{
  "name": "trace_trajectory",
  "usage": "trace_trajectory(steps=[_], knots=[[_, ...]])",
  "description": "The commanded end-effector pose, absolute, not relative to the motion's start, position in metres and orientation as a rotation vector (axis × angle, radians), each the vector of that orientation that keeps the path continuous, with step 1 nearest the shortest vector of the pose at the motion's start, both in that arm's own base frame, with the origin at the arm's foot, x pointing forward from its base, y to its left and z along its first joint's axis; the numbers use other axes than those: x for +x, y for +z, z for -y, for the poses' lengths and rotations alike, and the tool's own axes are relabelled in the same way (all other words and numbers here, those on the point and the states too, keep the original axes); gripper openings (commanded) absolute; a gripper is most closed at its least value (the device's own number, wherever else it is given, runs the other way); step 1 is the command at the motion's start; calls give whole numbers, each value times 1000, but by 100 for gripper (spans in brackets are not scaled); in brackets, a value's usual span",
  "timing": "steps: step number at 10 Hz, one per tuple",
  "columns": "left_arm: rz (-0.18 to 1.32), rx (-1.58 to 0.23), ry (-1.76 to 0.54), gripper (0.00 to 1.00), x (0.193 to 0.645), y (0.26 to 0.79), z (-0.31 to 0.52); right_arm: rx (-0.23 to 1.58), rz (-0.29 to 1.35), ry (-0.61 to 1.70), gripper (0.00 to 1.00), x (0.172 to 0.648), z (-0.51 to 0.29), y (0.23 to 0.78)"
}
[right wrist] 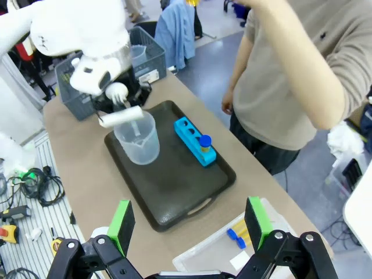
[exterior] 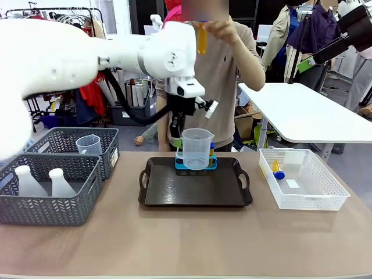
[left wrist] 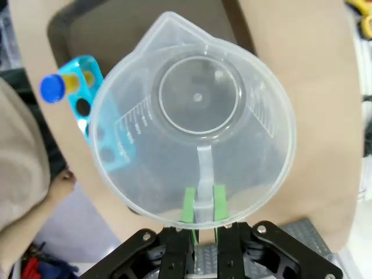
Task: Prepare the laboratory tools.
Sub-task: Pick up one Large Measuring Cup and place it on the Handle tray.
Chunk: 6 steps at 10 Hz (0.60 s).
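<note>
Beaker (left wrist: pixel 197 116) clamped in left pincer (left wrist: pixel 202 200), near rack (right wrist: pixel 189 135)

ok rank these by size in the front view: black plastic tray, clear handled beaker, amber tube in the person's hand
1. black plastic tray
2. clear handled beaker
3. amber tube, smallest by far, though it is farther from the camera

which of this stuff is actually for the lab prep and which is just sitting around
For the job: measuring beaker in the left tool, blue rack, amber tubes, conical flasks.
Also in use, holding the tools: grey baskets, white basket, black tray.
</note>
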<state>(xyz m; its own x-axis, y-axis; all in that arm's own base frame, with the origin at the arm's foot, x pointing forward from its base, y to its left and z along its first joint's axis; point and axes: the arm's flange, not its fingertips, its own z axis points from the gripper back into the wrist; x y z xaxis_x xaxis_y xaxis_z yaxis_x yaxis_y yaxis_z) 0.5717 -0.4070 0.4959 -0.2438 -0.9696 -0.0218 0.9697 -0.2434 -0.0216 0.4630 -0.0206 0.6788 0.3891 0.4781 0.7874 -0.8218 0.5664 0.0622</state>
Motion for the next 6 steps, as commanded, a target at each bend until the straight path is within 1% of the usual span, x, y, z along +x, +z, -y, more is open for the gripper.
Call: trace_trajectory(steps=[1, 3, 6], knots=[[-63, 17, -1872, 0, 607, 494, 419, 499, 810, 872, 100, 462, 19, 680], [-67, -4, -1906, 0, 618, 469, 439, 499, 810, 872, 100, 462, 19, 680], [-60, -6, -1946, 0, 618, 439, 465, 499, 810, 872, 100, 462, 19, 680]])
